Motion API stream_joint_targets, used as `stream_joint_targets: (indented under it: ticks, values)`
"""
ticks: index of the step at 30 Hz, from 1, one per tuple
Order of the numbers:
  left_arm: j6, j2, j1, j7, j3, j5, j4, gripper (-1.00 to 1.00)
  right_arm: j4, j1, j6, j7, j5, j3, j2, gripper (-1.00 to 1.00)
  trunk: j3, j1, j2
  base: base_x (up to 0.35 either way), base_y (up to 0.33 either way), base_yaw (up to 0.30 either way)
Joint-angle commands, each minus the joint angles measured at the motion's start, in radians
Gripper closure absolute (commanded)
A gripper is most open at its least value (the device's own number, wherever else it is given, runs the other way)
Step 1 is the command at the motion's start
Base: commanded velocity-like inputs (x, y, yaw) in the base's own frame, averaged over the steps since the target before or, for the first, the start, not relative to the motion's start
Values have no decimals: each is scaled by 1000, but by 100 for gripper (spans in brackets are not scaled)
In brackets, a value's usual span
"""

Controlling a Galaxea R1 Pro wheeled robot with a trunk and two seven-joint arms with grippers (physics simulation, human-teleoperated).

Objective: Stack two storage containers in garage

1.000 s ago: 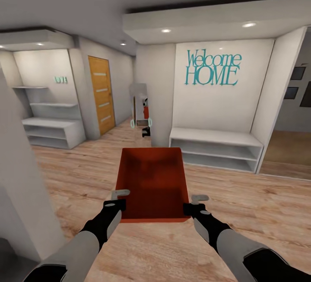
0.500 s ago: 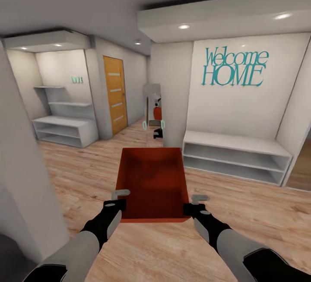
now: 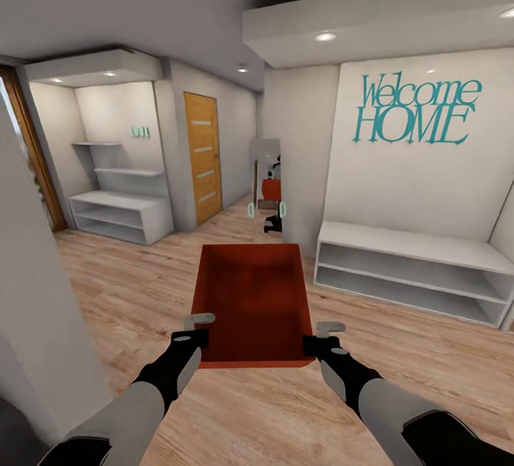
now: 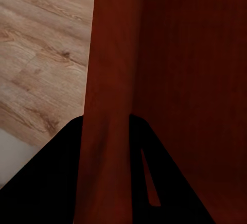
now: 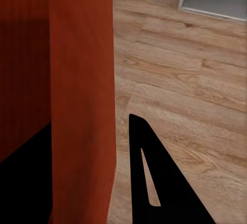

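I hold one red-orange storage container [image 3: 253,302] out in front of me, above light wood planks, open side up and empty. My left gripper [image 3: 194,330] is shut on its left wall near the near corner, and my right gripper [image 3: 321,334] is shut on its right wall. In the left wrist view the thin red wall [image 4: 110,80] runs between the two black fingers [image 4: 46,183]. The right wrist view shows the wall [image 5: 82,80] pinched the same way by that gripper's fingers [image 5: 154,183]. The garage is out of view.
A white pillar [image 3: 36,295] stands close at my left. A low white shelf bench [image 3: 414,266] lines the wall at right under teal "Welcome HOME" lettering. Ahead are a mirror [image 3: 265,180], an orange wooden door [image 3: 203,155] and white shelves [image 3: 121,213]. Plank floor lies open ahead.
The camera has turned left, so the hallway has slid to the right in the picture and a wood frame has appeared at far left. The container stays held the same way.
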Motion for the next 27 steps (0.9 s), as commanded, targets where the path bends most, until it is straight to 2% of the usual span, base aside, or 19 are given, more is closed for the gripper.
stream_joint_targets:
  ticks: [1, 27]
  values:
    - [9, 9, 0, 22, 18, -5, 0, 100, -3, -1, -5, -6, 5, -36, -1, 100, 0, 1, -1, 324, 0, 2]
    - [9, 10, 0, 21, 18, -5, 0, 100, 3, -1, -6, -7, 6, -36, 0, 100, 0, 1, -1, 324, 0, 0]
